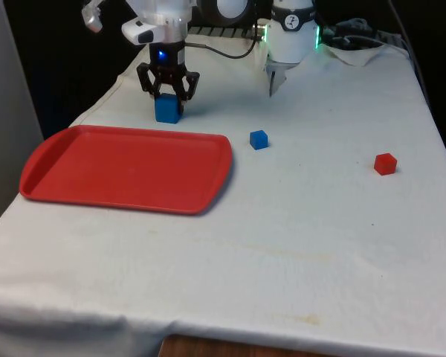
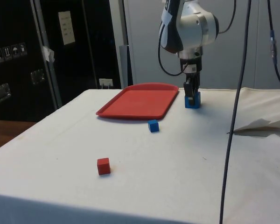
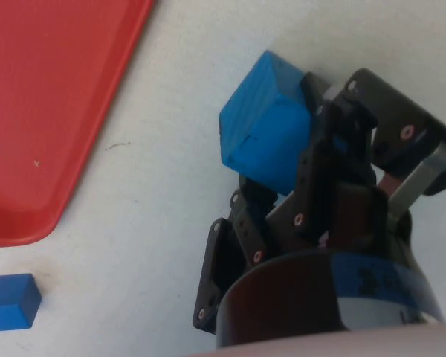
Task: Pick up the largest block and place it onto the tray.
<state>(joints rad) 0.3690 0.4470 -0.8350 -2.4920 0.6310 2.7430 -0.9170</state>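
Blue and biggest of the three, the block (image 1: 167,109) sits on the table (image 1: 320,223) just behind the red tray (image 1: 126,167), the hand (image 1: 168,85) clamped on it, so the grasp looks made and a lift over the rim comes next.

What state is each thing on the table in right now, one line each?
Black two-finger hand: down at the large block, closed on it.
Large blue cube block: gripped, on the white cloth just beyond the tray's far edge.
Red plastic tray: flat on the cloth, nothing on it.
Small blue cube block: loose on the cloth, beside the tray.
Small red cube block: loose, apart from everything else.
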